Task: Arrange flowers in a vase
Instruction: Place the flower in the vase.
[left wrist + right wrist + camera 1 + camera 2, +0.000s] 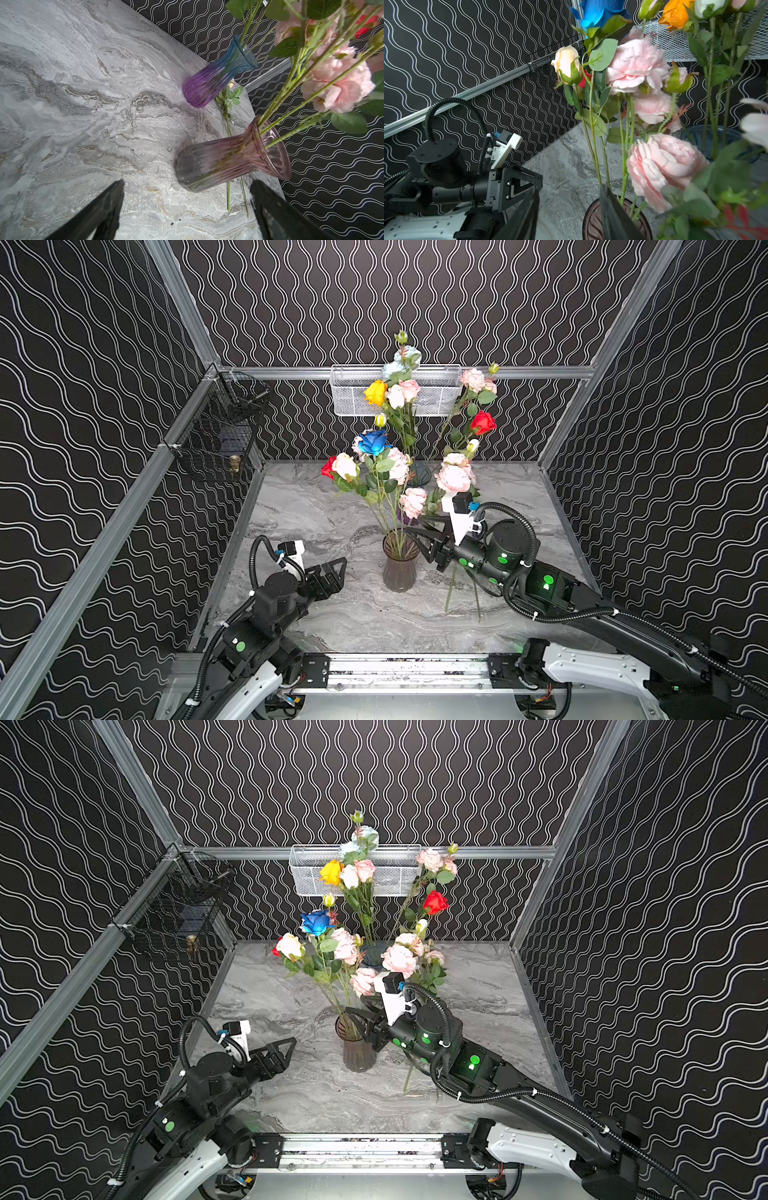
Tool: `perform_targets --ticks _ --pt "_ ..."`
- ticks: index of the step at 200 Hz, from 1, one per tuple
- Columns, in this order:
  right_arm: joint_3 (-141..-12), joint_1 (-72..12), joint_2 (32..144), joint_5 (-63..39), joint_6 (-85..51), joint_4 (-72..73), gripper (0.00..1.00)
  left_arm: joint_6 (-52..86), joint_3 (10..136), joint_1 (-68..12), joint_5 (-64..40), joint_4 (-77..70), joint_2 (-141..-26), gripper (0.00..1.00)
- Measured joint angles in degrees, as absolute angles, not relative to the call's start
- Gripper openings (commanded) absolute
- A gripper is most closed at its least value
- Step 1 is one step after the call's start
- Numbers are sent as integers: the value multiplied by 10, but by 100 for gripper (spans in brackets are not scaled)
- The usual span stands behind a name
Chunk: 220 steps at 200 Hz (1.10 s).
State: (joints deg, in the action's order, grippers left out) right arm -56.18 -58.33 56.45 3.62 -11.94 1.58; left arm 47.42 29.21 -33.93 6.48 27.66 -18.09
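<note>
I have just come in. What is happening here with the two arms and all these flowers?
Two robot arms are arranging artificial flowers. The right gripper hovers at the mouth of the near pink vase, which holds several stems; its jaws are apart with no stem between them. The left gripper sits open and empty beside that vase. A blue-purple vase behind also holds flowers, and loose stems lie on the table.

It was a lab robot cell: aluminium framing (291, 372) held wave-patterned black panels (415, 294) around a marble-look tabletop (316, 506), with 2 robot arms (270, 601) mounted on a front rail (407, 668)
</note>
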Motion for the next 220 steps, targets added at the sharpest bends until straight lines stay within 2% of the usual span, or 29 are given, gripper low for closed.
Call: perform_targets --ticks 42,85,119,157,172,188,220 --pt "-578 -588 559 37 -111 -6 42 464 292 -339 60 266 -183 98" --pt "-585 -591 497 73 -109 -21 37 457 292 -339 65 266 -171 98" --pt "-524 -591 413 175 -118 -47 24 450 289 -339 71 255 -158 98" --pt "-440 -567 324 327 -150 -79 16 452 263 -339 68 235 -160 98" --pt "-410 -529 312 354 -167 -91 15 459 257 -339 64 224 -169 98" --pt "-387 -451 323 340 -190 -100 14 464 255 -339 51 215 -182 98" --pt "-354 -238 408 186 -252 -95 15 467 255 -339 34 202 -200 98"
